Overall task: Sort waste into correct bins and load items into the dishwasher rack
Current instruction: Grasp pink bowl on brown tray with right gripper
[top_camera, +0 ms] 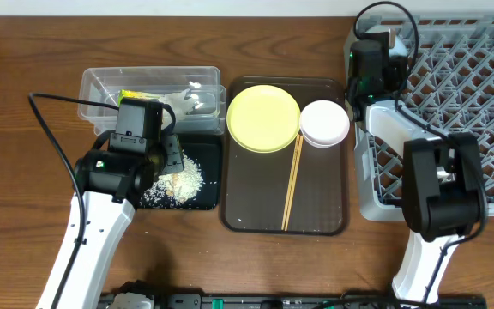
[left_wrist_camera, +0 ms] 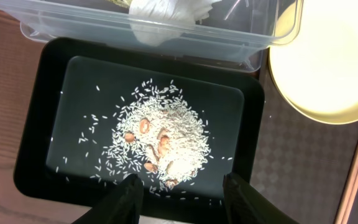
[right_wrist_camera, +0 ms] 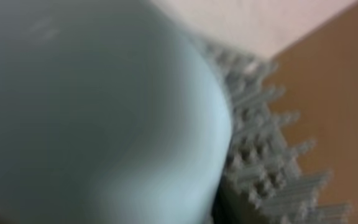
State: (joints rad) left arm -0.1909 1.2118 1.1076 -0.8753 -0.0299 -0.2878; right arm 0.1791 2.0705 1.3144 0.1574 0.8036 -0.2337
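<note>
Viewing from overhead, the left arm (top_camera: 110, 172) stands above the black tray (top_camera: 214, 193), which holds the rice scraps (top_camera: 185, 180) in one loose heap. The clear tub (top_camera: 101, 86) lies directly behind the black tray, touching it, and contains the snack wrapper (top_camera: 135, 96) and the white tissue (top_camera: 183, 101). The brown serving tray (top_camera: 316, 206) sits at the centre of the table (top_camera: 24, 86). On it are the yellow plate (top_camera: 264, 118), the white bowl (top_camera: 324, 123) just beside the plate, and the chopsticks (top_camera: 292, 184) lying lengthwise in front of both. The right arm (top_camera: 436, 184) extends over the left side of the grey rack (top_camera: 470, 77). The right gripper (top_camera: 376, 47) is at the rack's far-left corner; its own wrist body covers its fingers.

Left wrist view: the left gripper (left_wrist_camera: 182, 180) hangs over the near edge of the black tray. Its fingers (left_wrist_camera: 132, 196) stand apart with nothing between them. A few brownish pieces lie among the rice.

Right wrist view: the picture is badly blurred. The light blue bowl (right_wrist_camera: 92, 112) fills the left side, close to the lens, with rack lattice showing past its edge. No fingers are visible, so whether the right gripper grasps the bowl cannot be told.
</note>
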